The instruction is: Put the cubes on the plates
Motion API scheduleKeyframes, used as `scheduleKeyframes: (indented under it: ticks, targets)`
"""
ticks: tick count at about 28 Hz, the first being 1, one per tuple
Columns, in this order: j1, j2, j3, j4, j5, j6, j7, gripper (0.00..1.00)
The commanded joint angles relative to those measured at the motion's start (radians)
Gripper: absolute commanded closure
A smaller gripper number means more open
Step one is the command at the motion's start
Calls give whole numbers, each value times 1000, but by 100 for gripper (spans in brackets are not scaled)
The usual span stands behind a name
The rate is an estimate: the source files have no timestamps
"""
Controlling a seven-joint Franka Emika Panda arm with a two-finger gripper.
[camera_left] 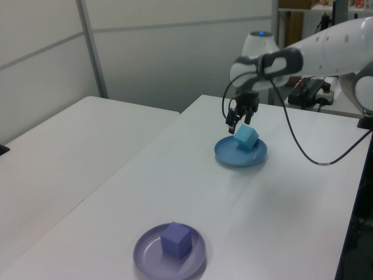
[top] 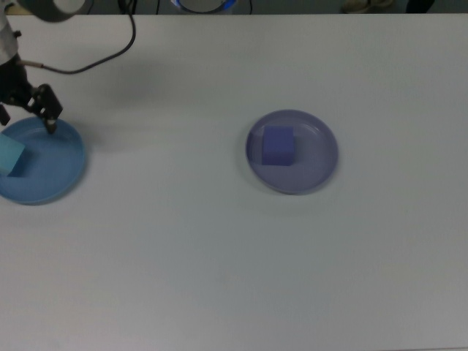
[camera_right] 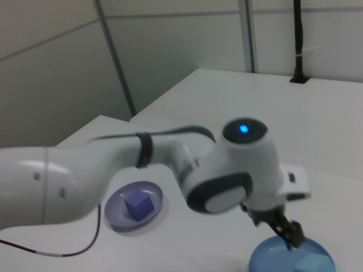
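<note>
**Both cubes on their plates, gripper up and empty**

Big white table (camera_left: 175,192) fills the scene, pale panelled walls (camera_left: 163,46) behind it and a second white tabletop (camera_left: 64,146) off to the left view's left. The white arm (camera_left: 326,49) reaches in from the left view's right, a black cable (camera_left: 303,146) looping down off it.

Now the plates: the sky blue plate (top: 51,175) sits at the top view's left edge, the lavender plate (top: 311,164) well apart from it, near the table's middle.

The gripper (camera_left: 237,118) hangs just above the blue plate's rim, fingers spread apart with nothing between them, pointing down at the table.

And the cubes! The turquoise cube (camera_left: 247,137) is on the blue plate, tipped up on an edge in the left view, one corner uppermost, just beside the fingertips but clear of them. In the top view it lies at the plate's left side, cut by the frame edge. The violet cube (top: 278,145) sits flat on the lavender plate, left of centre in the top view, its sides roughly square to the frame. No long axis on either.
</note>
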Motion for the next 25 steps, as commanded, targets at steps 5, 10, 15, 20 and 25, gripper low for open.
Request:
scheduleKeyframes:
  ticks: [5,10,15,20,25]
  targets:
    - [111,-217,36,-20,-46,-240,173,0]
    - [113,-279,145,-21,-104,-326,273,0]
    - [113,-283,309,-21,-271,-363,492,0]
    - [113,-279,396,-30,-368,-381,644,0]
    - [102,-276,394,-29,-360,-373,536,0]
